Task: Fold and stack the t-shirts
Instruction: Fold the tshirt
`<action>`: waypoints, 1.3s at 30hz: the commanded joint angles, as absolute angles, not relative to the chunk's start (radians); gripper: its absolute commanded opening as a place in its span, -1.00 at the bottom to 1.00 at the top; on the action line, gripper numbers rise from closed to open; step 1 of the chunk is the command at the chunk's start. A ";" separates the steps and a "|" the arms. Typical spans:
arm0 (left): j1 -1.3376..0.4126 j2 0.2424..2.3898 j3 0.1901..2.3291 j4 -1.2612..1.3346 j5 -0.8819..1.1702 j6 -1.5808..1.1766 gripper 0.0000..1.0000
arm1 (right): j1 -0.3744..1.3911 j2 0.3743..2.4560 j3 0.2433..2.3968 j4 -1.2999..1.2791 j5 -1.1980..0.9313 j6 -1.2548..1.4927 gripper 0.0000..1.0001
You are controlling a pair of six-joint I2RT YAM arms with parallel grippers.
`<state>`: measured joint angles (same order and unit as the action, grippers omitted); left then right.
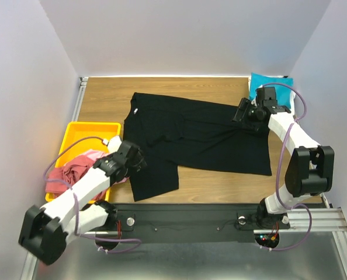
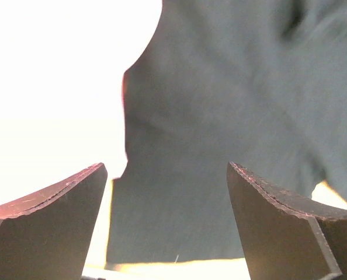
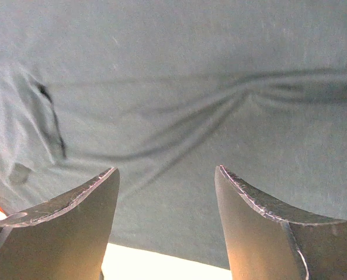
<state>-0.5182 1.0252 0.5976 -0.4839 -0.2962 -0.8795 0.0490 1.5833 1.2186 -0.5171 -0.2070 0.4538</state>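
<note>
The left claw is spread wide over the near left corner of the black t-shirt, and the right claw hangs, also parted, over the shirt's far right edge. From above, the black shirt lies spread across the middle of the wooden table, rumpled rather than flat. A teal shirt sits folded in the far right corner. A dusty red shirt is heaped in the yellow tray at the left, with pink cloth beside it.

The left wrist camera shows both fingers apart with nothing between them, dark cloth below and the shirt's edge running between the tips.

The right wrist camera shows much the same: fingers apart, nothing pinched, creased dark fabric underneath and the hem near the bottom.

My worry is the grip. If either claw closes short of the edge it may pinch one layer only, or bunch a crease, and the fold would come out crooked. Lifting unevenly could also drag the shirt toward the tray.
</note>
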 commanded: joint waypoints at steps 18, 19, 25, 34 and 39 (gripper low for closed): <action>-0.750 1.081 0.538 -0.560 -0.321 -1.141 0.97 | 0.044 1.534 1.150 -0.526 -0.247 0.440 0.45; -0.753 1.077 0.534 -0.554 -0.316 -1.144 0.96 | 0.044 1.535 1.154 -0.526 -0.247 0.440 0.45; -0.788 1.077 0.492 -0.515 -0.271 -1.149 0.92 | 0.043 1.546 1.167 -0.528 -0.241 0.420 0.45; -0.919 1.055 0.457 -0.521 -0.275 -1.284 0.86 | 0.041 1.571 1.155 -0.529 -0.261 0.417 0.45; -0.997 1.028 0.505 -0.612 -0.327 -1.411 0.86 | 0.041 1.578 1.143 -0.529 -0.265 0.416 0.45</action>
<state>-0.9638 1.0431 0.4915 -0.5152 -0.3145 -1.2861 0.0463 1.5726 1.1610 -0.5419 -0.2485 0.4332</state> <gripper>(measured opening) 0.930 0.722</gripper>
